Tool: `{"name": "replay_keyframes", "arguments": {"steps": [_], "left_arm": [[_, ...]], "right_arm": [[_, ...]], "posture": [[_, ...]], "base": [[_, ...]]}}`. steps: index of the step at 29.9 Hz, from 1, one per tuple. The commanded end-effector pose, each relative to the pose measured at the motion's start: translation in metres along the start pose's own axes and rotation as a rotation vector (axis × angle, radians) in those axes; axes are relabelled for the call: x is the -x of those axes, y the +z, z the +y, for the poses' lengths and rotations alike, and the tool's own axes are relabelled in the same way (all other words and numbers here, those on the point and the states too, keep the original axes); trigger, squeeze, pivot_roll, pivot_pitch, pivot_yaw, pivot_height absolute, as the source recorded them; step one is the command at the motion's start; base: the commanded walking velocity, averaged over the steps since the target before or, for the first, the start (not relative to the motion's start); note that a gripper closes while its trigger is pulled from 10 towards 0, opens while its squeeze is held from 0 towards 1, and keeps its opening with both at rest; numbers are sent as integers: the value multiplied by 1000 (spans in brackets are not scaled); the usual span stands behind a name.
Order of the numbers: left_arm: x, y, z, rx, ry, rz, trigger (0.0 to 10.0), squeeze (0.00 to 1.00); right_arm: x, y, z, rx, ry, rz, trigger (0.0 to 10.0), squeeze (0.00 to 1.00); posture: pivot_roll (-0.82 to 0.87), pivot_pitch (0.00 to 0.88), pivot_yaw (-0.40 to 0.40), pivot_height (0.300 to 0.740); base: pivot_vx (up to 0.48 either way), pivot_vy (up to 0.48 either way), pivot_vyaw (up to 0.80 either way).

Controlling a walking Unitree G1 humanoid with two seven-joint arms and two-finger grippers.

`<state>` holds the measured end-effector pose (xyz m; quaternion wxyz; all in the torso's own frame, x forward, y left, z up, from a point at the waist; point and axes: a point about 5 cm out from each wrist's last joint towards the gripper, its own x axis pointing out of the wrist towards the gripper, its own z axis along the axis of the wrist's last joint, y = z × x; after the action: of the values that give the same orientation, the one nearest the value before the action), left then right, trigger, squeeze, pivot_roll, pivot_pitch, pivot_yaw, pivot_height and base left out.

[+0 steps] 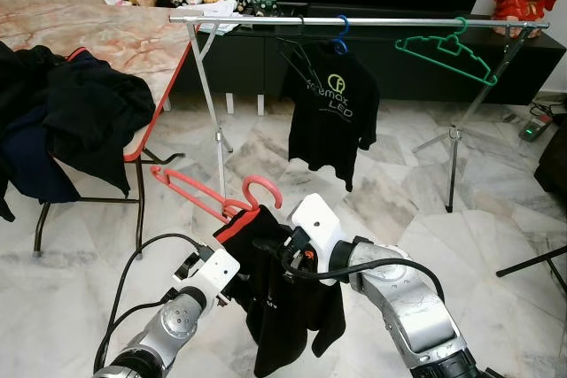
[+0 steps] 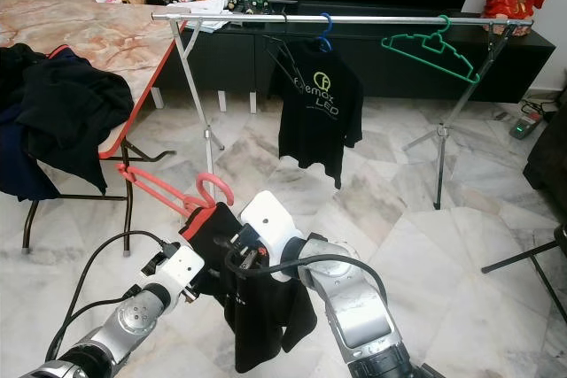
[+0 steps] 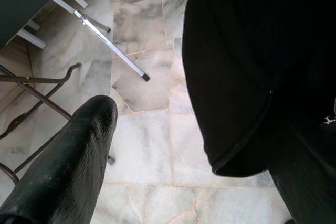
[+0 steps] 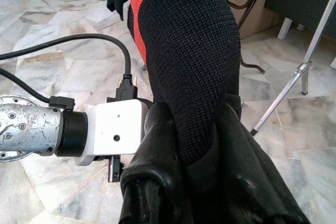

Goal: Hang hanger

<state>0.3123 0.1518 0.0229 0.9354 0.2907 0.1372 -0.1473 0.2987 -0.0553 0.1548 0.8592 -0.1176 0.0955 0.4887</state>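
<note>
1. Closest in, our right gripper (image 4: 197, 145) pinches the black garment (image 1: 283, 303), fingers pressed on its red-trimmed fabric.
2. Our left gripper (image 1: 237, 294) is beside it with fingers (image 3: 68, 166) spread around the cloth.
3. The red hanger (image 1: 217, 201) rises above the garment, over the marble floor (image 1: 390, 192).
4. Beyond, the metal rail (image 1: 354, 20) carries a black T-shirt (image 1: 332, 117) and a green hanger (image 1: 447, 52).

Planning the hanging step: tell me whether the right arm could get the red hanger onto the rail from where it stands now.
Probably not yet. The right gripper holds the black garment on the red hanger low, and the rail looks well ahead and higher.
</note>
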Motion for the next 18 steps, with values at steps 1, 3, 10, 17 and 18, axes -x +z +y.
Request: {"name": "replay_keyframes", "arguments": {"steps": [1,3,10,17,18], "left_arm": [[0,0,-1,-25,-5,-4,10000,0],[0,1,-2,-16,-18,-12,10000,0],[-1,0,-1,-32,-17,4,10000,0],[-1,0,5,-11,30,15,0,0],[-2,0,7,-10,36,13,0,0]], "right_arm": [[1,14,3,23,8,-53,0,0],[1,16,4,23,11,-60,0,0],[1,21,7,16,25,-77,0,0],[3,19,9,5,33,-71,0,0],[3,19,9,3,33,-70,0,0]], "posture": [[-15,68,-21,740],[-15,66,-22,740],[-20,72,-22,740],[-18,75,-22,740],[-19,83,-24,740]], "base": [[0,0,0],[0,0,0],[0,0,0],[0,0,0],[0,0,0]]}}
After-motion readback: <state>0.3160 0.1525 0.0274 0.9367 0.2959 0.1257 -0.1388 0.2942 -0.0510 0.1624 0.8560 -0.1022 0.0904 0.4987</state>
